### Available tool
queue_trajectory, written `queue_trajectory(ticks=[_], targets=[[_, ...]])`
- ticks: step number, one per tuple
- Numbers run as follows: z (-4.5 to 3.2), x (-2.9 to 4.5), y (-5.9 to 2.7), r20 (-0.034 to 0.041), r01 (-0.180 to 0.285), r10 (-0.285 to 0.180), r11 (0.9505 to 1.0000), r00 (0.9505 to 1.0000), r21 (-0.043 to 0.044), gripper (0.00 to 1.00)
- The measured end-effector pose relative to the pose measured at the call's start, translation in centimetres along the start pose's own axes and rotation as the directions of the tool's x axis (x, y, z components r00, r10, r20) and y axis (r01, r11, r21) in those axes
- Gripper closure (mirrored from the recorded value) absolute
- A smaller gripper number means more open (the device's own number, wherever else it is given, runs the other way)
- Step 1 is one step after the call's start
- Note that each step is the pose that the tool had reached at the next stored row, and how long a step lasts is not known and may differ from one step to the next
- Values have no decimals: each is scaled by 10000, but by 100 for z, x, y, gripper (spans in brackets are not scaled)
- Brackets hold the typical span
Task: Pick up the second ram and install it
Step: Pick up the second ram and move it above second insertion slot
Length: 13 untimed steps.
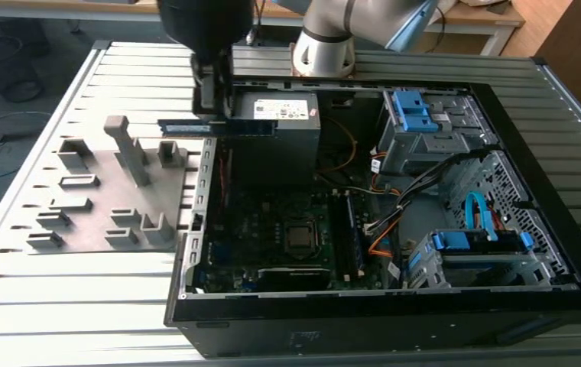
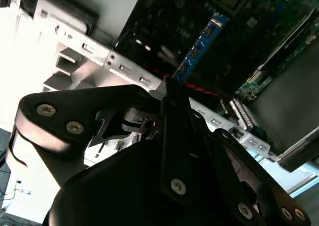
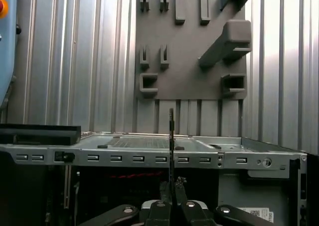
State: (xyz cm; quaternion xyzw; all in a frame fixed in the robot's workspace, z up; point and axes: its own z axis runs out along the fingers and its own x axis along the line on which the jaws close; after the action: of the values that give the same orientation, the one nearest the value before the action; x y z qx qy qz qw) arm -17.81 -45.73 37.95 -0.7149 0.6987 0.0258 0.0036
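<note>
The gripper (image 1: 212, 116) pinches the ram (image 1: 180, 126) between its jaws, in the air over the case (image 1: 206, 200) edge beside the fixture plate (image 1: 86, 210) (carried, not yet seated). Installing likely calls for squaring it to the motherboard (image 1: 260, 222) slots.

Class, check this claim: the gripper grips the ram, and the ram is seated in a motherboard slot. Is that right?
Not quite. The gripper does grip the ram, but the ram is in no slot. The exterior view shows it held in the air across the case edge, next to the grey fixture.
</note>
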Motion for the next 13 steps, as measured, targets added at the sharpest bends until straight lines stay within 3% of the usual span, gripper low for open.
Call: queue_trajectory(ticks=[13], targets=[[-13, 12, -527, 0, -3, 3, 10000, 10000, -62, 86]])
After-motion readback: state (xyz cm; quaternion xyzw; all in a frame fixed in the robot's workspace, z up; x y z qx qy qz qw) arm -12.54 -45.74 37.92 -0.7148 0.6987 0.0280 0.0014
